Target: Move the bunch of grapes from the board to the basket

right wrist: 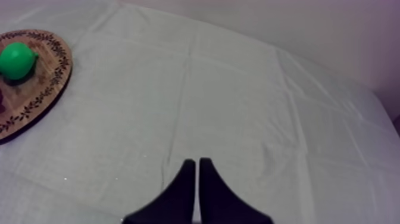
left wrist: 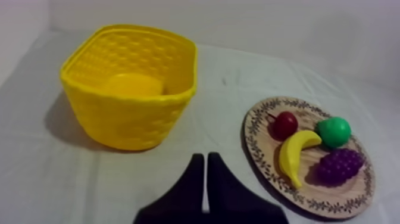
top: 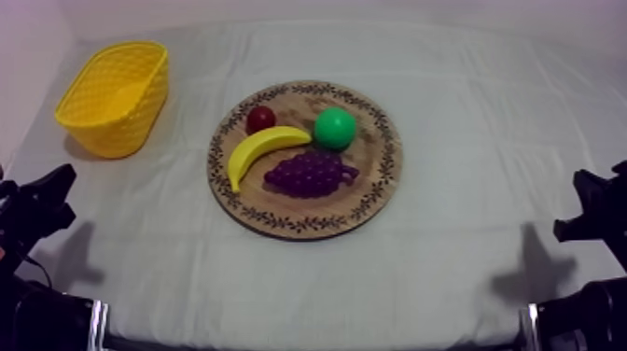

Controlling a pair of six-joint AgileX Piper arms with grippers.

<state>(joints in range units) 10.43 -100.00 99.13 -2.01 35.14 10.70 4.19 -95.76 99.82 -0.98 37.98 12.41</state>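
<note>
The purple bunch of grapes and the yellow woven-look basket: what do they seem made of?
Purple bunch of grapes: probably moulded plastic or rubber, one lumpy piece, dull sheen. Yellow woven-look basket: likely rigid plastic, uniform colour, moulded lattice walls, matte.

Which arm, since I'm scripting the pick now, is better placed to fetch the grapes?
Left, probably: the yellow basket stands on that side, and the left gripper faces both it and the bunch of grapes on the wooden board. The right gripper faces mostly bare cloth.

Grapes (top: pixel 311 174) lie on the board (top: pixel 369 179), basket (top: pixel 119 123) left.
</note>
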